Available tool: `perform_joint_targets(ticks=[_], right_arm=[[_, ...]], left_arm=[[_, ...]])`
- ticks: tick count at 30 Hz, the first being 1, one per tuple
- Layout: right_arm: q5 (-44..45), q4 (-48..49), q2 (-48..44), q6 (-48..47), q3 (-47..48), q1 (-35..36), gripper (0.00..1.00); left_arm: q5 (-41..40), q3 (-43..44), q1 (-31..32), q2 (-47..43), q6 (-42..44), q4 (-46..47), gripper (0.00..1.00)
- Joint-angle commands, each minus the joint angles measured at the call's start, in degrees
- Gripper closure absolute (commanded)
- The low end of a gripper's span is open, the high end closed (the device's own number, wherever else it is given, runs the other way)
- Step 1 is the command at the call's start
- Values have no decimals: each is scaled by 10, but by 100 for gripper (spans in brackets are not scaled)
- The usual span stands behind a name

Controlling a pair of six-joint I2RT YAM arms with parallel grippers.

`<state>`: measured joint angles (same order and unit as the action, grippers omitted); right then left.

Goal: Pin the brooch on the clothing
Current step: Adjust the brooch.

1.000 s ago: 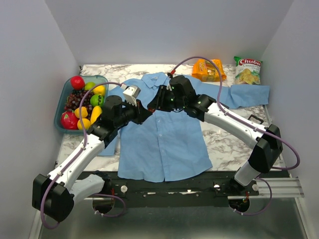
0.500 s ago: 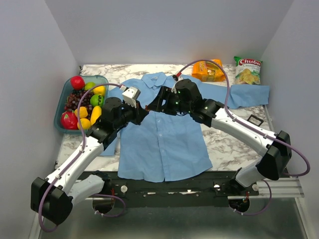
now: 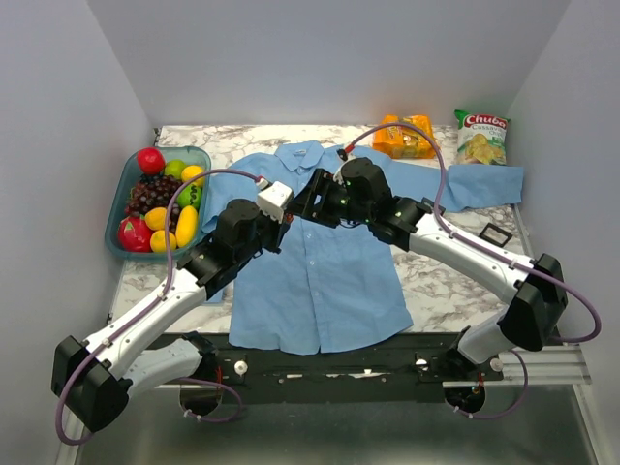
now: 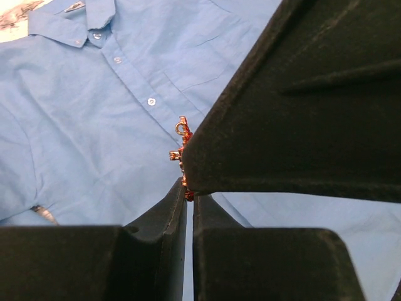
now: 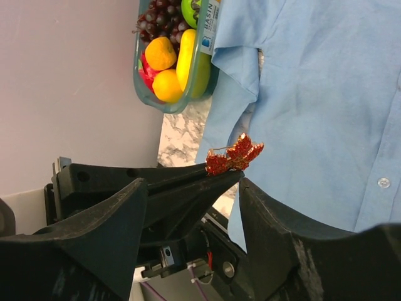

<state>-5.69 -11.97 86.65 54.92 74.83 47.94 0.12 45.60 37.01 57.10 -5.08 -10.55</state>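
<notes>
**The left tool holds the little brooch over the blue shirt**

The left tool (image 4: 189, 191) is pinched tight on the brooch (image 4: 182, 153). Its two fingers are almost touching, and the brooch sticks out from their tips. The brooch is red-orange with small gold bits and looks a bit like a leaf. It is up in the air over the front of the shirt (image 3: 325, 281), not lying on it. In the left wrist view it sits at about 4 o'clock from one white button (image 4: 151, 101). The collar (image 4: 69, 22) is far off at 10 o'clock.

The right tool (image 5: 193, 188) is open wide and holds nothing. Its two black fingers stand one on each side of the left tool's tip. The brooch is just past them, at 12 o'clock in the right wrist view. I cannot tell if the right tool touches the brooch.

From above, the shirt lies flat in the middle of the tabletop (image 3: 446, 281) with its buttons done up. The two tools meet over its chest, just under the collar. A tub of fruit (image 3: 118, 199) sits at 9 o'clock. An orange packet (image 3: 405, 137) and a green bag of chips (image 3: 481, 136) sit at 1 o'clock.
</notes>
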Motion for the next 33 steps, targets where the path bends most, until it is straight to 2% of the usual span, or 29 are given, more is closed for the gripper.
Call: perform_joint_targets(ticks=[1, 28, 33], right_arm=[[-6, 23, 21, 23, -12, 4, 34], [-37, 70, 99, 71, 1, 4, 58], [-38, 70, 107, 71, -3, 4, 68]], left_arm=[[-56, 20, 15, -11, 17, -9, 100], [-84, 19, 51, 6, 7, -4, 100], [-83, 23, 63, 17, 9, -11, 89]])
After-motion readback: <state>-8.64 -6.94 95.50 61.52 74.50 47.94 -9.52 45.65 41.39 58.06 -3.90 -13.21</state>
